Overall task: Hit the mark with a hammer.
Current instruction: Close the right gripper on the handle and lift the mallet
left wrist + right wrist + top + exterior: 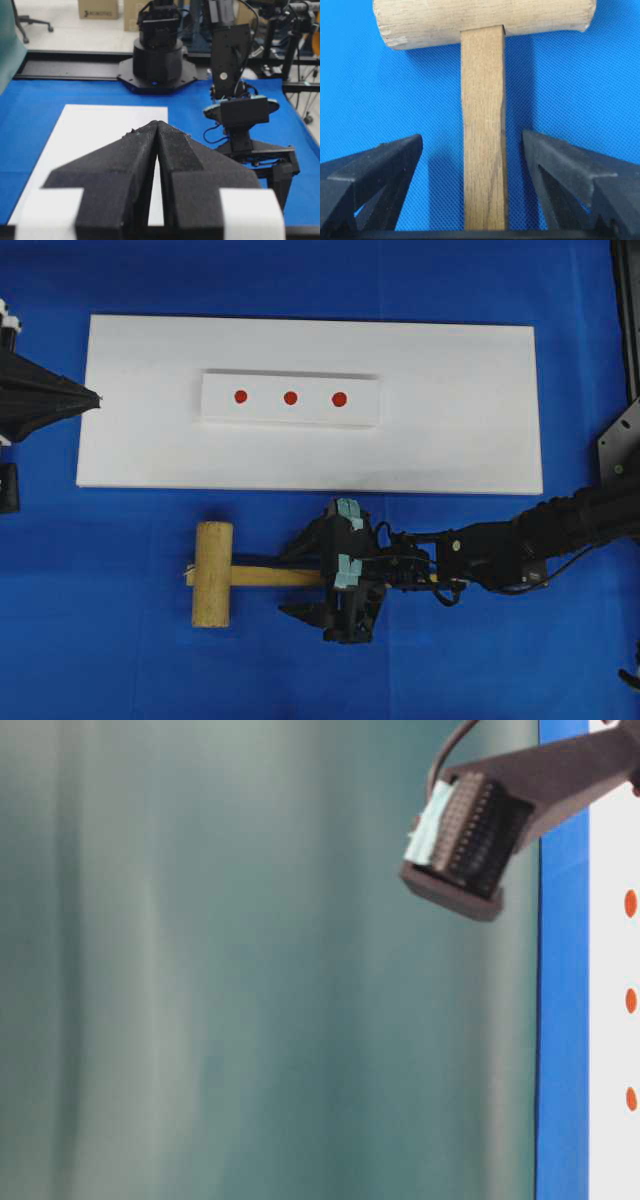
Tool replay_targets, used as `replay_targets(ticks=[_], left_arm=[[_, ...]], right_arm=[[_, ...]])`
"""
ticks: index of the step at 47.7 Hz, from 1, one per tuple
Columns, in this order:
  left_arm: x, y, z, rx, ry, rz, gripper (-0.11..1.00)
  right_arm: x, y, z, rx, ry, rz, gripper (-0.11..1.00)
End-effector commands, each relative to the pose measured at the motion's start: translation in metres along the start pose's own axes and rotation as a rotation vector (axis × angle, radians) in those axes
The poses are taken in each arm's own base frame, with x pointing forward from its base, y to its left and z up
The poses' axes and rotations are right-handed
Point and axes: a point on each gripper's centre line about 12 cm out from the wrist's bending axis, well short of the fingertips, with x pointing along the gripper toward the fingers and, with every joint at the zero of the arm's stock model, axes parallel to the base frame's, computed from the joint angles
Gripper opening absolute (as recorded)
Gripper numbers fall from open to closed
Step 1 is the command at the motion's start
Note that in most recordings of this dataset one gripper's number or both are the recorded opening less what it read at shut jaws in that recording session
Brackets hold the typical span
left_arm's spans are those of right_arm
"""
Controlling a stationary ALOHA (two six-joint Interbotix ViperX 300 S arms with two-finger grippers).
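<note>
Blue cloth covers the table [120, 660]. Lower middle of the overhead frame, the hammer [213, 573] lies flat, its handle between the right gripper's [300, 582] wide jaws, untouched. Left gripper [95, 397], far left: jaws closed, empty.

It looked like a robotics lab: a blue cloth-covered table [50, 100], brown cardboard boxes [98, 8] and a wheeled chair base [30, 22] behind.

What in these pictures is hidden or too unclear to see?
- Hammer: the handle's far end is covered by the right gripper overhead, and cut off by the bottom edge in the right wrist view.
- Table-level view: a blurred green surface fills most of it; three red marks show at the edge, and part of a gripper at the top right.
- Left gripper: blocks the white board beyond.
</note>
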Motion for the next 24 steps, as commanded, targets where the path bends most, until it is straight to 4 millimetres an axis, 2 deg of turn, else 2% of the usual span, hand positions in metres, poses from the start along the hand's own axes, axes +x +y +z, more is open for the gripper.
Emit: replay_targets(ticks=[1,4,10,14,16,24], left_arm=[[0.002,0.000,0.004,-0.003,-0.009,0.000,0.00],[0.001,0.000,0.004,-0.003,-0.011,0.000,0.00],[0.002,0.000,0.004,-0.005,-0.009,0.000,0.00],[0.002,0.000,0.003,-0.005,-0.008,0.000,0.00],[0.001,0.000,0.004,-0.005,-0.011,0.000,0.00],[0.002,0.000,0.003,-0.006,-0.008,0.000,0.00]], right_arm=[[0.001,0.000,0.010,0.009,-0.024,-0.001,0.81],[0.001,-0.001,0.011,0.004,-0.024,-0.007,0.69],[0.001,0.001,0.010,-0.026,-0.015,-0.003,0.34],[-0.002,0.004,0.012,-0.039,-0.013,0.004,0.14],[-0.004,0.006,0.015,-0.046,-0.016,0.010,0.10],[-0.024,0.016,0.039,-0.042,-0.060,0.041,0.10]])
